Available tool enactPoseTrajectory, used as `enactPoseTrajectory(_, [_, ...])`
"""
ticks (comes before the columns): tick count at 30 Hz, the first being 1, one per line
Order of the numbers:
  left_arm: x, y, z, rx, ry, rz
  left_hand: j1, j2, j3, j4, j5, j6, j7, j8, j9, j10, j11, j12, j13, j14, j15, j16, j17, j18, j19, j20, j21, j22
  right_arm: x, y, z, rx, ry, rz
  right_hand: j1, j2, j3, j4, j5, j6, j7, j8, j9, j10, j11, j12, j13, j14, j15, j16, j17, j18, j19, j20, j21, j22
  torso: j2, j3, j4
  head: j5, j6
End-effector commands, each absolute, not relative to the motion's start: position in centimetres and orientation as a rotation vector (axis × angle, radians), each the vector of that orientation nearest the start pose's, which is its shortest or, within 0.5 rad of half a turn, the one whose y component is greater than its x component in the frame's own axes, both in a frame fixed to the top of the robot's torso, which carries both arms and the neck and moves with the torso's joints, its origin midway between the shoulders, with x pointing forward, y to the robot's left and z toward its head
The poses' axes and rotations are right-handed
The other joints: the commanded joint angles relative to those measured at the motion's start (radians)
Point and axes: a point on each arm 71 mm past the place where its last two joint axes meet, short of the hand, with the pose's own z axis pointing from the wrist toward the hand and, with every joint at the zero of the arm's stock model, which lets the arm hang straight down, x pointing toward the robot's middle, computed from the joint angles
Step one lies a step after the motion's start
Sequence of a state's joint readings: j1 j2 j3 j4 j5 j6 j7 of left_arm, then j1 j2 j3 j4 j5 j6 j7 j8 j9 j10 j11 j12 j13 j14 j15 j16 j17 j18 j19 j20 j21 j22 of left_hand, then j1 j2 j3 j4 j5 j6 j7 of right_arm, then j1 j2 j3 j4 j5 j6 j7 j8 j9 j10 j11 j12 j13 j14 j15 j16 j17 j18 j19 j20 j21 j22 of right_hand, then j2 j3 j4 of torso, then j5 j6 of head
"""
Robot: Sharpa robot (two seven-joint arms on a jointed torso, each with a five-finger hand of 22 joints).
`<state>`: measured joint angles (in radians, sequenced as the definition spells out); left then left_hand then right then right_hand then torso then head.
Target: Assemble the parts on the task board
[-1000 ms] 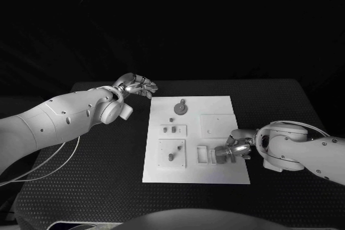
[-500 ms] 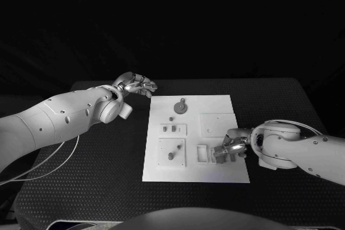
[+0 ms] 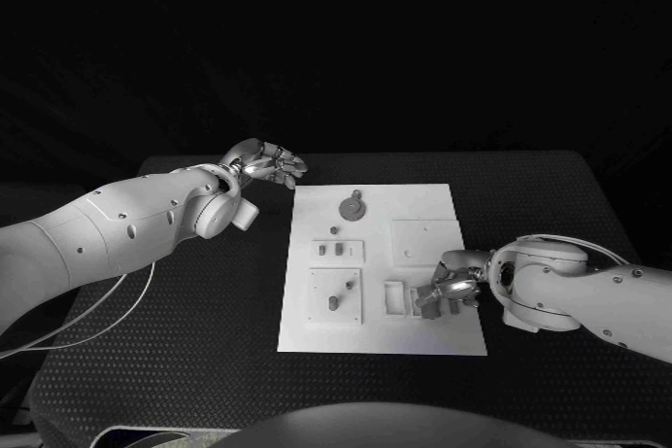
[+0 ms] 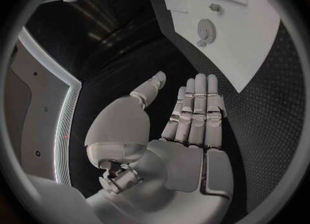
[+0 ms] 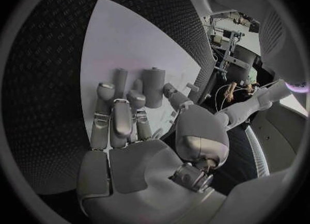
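Left hand (image 3: 266, 163): we are holding it flat, grasping nothing, beside the task board (image 3: 381, 337) | Right hand (image 3: 451, 291): we are touching an upright grey cylinder (image 5: 154, 86); grasp unclear.

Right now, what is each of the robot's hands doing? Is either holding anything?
Left hand: open, fingers straight, holding nothing, off the task board.
Right hand: over the board's parts; whether it grips one cannot be told.

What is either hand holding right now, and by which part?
Left hand: nothing, fingers straight, off the task board. Right hand: fingers rest around the grey parts near the board's right edge; whether it grips one cannot be told.
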<state>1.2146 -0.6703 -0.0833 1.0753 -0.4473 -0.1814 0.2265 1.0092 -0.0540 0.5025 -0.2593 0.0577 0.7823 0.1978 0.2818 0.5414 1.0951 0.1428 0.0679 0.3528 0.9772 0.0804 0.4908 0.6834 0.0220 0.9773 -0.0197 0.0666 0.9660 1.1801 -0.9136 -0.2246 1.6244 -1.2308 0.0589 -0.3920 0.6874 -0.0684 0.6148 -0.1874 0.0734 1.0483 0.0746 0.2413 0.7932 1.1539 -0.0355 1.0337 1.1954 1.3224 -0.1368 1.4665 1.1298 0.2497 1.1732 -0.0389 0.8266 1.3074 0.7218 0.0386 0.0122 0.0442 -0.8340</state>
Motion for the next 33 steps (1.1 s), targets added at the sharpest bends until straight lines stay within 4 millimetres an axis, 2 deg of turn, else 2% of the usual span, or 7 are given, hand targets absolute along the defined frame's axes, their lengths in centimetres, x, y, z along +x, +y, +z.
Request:
enactPoseTrajectory(1, [55.6, 24.8, -21.5, -0.747, 1.671, -1.140, -0.010, -0.004, -0.007, 0.000, 0.000, 0.001, 0.007, 0.002, 0.000, 0.000, -0.002, 0.003, 0.001, 0.003, 0.000, -0.004, 0.002, 0.006, 0.000, 0.001, 0.003, -0.001, 41.3, -21.9, -28.4, 0.017, 2.363, 0.489, 0.008, 0.028, 0.004, -0.020, 0.006, 0.011, -0.003, 0.009, 0.011, 0.002, -0.003, 0.002, -0.002, 0.001, -0.006, -0.004, 0.002, 0.012, 0.000, 0.003, 0.001, 0.020, 0.000, 0.0013, -0.0005, 0.002, 0.002])
enactPoseTrajectory(2, [55.6, 24.7, -21.5, -0.746, 1.672, -1.141, -0.010, -0.004, -0.007, 0.000, 0.000, 0.001, 0.007, 0.002, 0.000, 0.000, -0.002, 0.003, 0.001, 0.004, 0.000, -0.004, 0.002, 0.006, 0.000, 0.001, 0.003, -0.001, 41.3, -22.0, -28.3, 0.034, 2.357, 0.496, 0.008, 0.037, 0.007, -0.031, 0.006, 0.014, -0.004, 0.009, 0.011, 0.003, -0.004, 0.002, -0.003, 0.003, -0.006, -0.003, 0.005, 0.012, 0.001, 0.003, 0.002, 0.020, 0.000, 0.0013, -0.0009, 0.002, 0.003])
enactPoseTrajectory(6, [55.6, 24.7, -21.5, -0.746, 1.671, -1.141, -0.011, -0.004, -0.007, 0.000, 0.000, 0.001, 0.006, 0.002, 0.000, 0.000, -0.002, 0.003, 0.001, 0.004, 0.000, -0.004, 0.002, 0.006, 0.000, 0.001, 0.003, -0.001, 41.5, -22.0, -27.6, 0.135, 2.296, 0.548, -0.001, 0.042, 0.010, -0.060, 0.006, 0.020, -0.005, 0.008, 0.013, 0.005, -0.005, 0.002, -0.006, 0.001, -0.007, -0.007, -0.002, 0.012, 0.002, 0.003, 0.001, 0.020, 0.000, -0.0002, -0.0006, 0.003, 0.007])
enactPoseTrajectory(9, [55.6, 24.6, -21.5, -0.746, 1.671, -1.141, -0.011, -0.004, -0.007, 0.000, 0.000, 0.001, 0.006, 0.002, 0.000, 0.000, -0.002, 0.003, 0.001, 0.004, 0.000, -0.004, 0.003, 0.006, 0.000, 0.001, 0.003, -0.002, 41.4, -21.8, -27.4, 0.163, 2.292, 0.564, -0.001, 0.054, 0.017, -0.080, 0.006, 0.026, -0.007, 0.009, 0.016, 0.007, -0.007, 0.001, -0.008, 0.002, -0.008, -0.008, -0.002, 0.012, 0.003, 0.004, 0.001, 0.020, 0.000, 0.0000, -0.0008, 0.004, 0.008])
enactPoseTrajectory(15, [55.6, 24.7, -21.5, -0.747, 1.670, -1.140, -0.011, -0.005, -0.007, 0.000, 0.000, 0.001, 0.006, 0.002, 0.000, 0.000, -0.002, 0.003, 0.001, 0.004, 0.000, -0.005, 0.004, 0.006, 0.000, 0.001, 0.003, -0.002, 41.3, -21.8, -27.2, 0.183, 2.295, 0.572, -0.003, 0.060, 0.018, -0.086, 0.006, 0.027, -0.007, 0.009, 0.016, 0.008, -0.007, 0.001, -0.009, 0.003, -0.009, -0.009, -0.001, 0.012, 0.004, 0.004, 0.001, 0.020, 0.000, 0.0014, 0.0000, 0.005, 0.008])
enactPoseTrajectory(21, [55.6, 24.7, -21.5, -0.745, 1.670, -1.142, -0.011, -0.005, -0.007, 0.000, 0.000, 0.001, 0.006, 0.002, 0.000, 0.000, -0.002, 0.003, 0.001, 0.004, 0.000, -0.006, 0.004, 0.006, 0.000, 0.001, 0.003, -0.002, 41.5, -21.8, -26.7, 0.205, 2.288, 0.580, -0.005, 0.061, 0.019, -0.088, 0.006, 0.029, -0.008, 0.009, 0.017, 0.010, -0.007, 0.001, -0.010, 0.005, -0.009, -0.008, 0.001, 0.012, 0.004, 0.004, 0.001, 0.019, 0.000, 0.0003, -0.0006, 0.003, 0.009])
enactPoseTrajectory(33, [55.5, 24.7, -21.5, -0.745, 1.671, -1.142, -0.011, -0.005, -0.007, 0.000, 0.000, 0.001, 0.006, 0.002, 0.000, 0.000, -0.002, 0.003, 0.001, 0.004, 0.000, -0.007, 0.005, 0.006, 0.000, 0.001, 0.003, -0.002, 41.4, -20.1, -27.1, 0.199, 2.355, 0.600, -0.010, 0.060, 0.019, -0.090, 0.006, 0.029, -0.008, 0.008, 0.017, 0.010, -0.007, 0.000, -0.011, 0.002, -0.009, -0.010, -0.005, 0.012, 0.004, 0.005, 0.000, 0.019, 0.000, 0.0001, -0.0015, 0.001, 0.006])
